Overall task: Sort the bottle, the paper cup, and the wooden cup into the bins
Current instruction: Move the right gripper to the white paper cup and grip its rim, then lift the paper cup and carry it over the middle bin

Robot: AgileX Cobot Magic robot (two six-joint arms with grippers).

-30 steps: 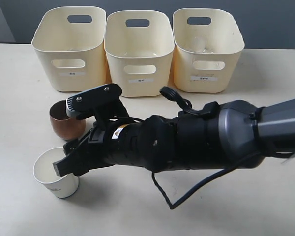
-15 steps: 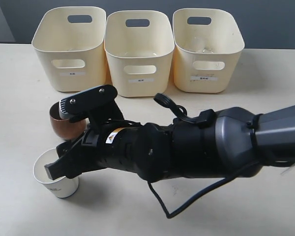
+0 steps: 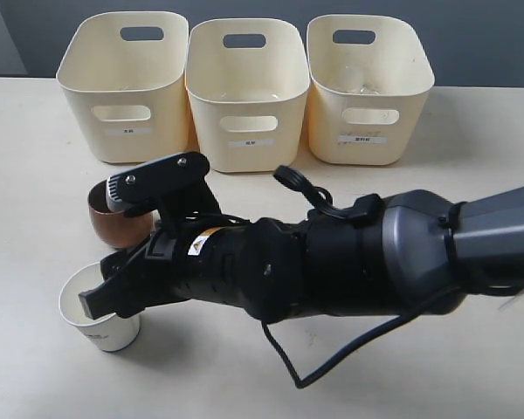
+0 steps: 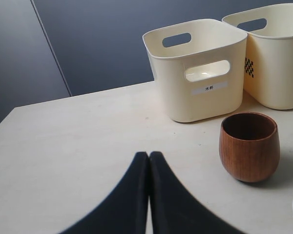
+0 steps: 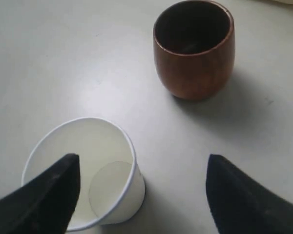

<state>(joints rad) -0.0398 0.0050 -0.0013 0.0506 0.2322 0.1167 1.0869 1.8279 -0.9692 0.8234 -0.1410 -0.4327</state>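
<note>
The white paper cup (image 3: 99, 321) (image 5: 105, 187) stands upright near the table's front left. My right gripper (image 3: 105, 281) (image 5: 142, 165) reaches across to it and is open, with one finger over the cup's mouth and the other outside its rim, holding nothing. Just behind it stands the brown wooden cup (image 3: 113, 225) (image 5: 193, 53) (image 4: 249, 146), upright and untouched. The three cream bins (image 3: 122, 96) (image 3: 244, 105) (image 3: 367, 96) line the back. A faint clear shape, the bottle (image 3: 356, 80), shows inside the right bin. My left gripper (image 4: 149, 155) is shut and empty.
The right arm's dark body (image 3: 332, 257) and its loose cable (image 3: 332, 353) stretch across the table's middle. A dark wall stands behind the bins. The left bin (image 4: 195, 68) and the middle bin (image 4: 278, 53) appear in the left wrist view.
My right gripper has moved left and forward over the paper cup, so one finger now covers more of its mouth. For the last half second it has held still.
</note>
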